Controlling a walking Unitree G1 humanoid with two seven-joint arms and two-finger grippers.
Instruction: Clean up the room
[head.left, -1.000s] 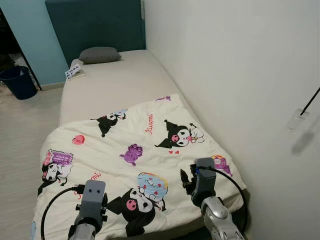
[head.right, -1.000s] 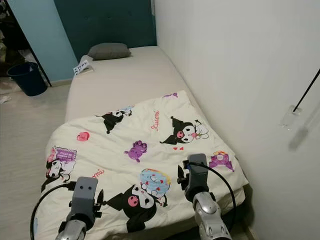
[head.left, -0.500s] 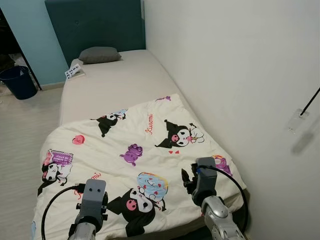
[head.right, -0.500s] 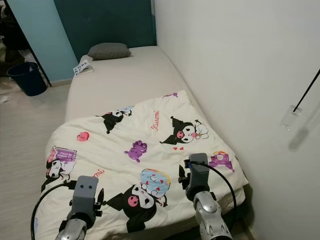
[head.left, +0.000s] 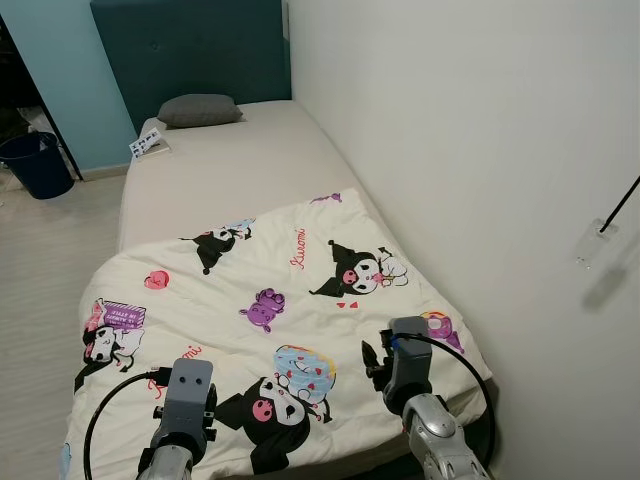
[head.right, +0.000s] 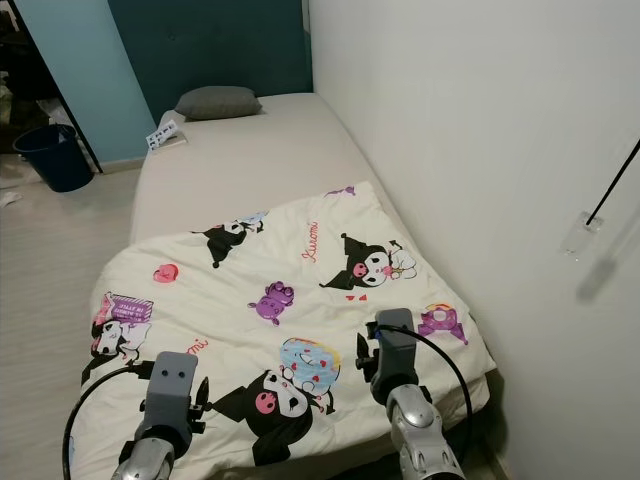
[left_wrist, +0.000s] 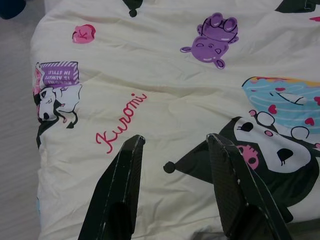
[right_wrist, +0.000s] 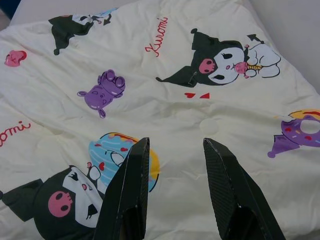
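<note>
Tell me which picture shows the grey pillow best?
The left eye view: the grey pillow lies whole at the bed's head end. The right eye view shows it as well. Both wrist views look at the cartoon blanket instead.

A bed (head.left: 230, 165) with a beige sheet runs along the right wall. A cream cartoon-print duvet (head.left: 270, 300) covers its near half, draping over the left and near edges. At the far end lie a grey pillow (head.left: 198, 109) and, just left of it, a small white printed card (head.left: 147, 143).

Soft, even indoor light; all views sharp.
</note>
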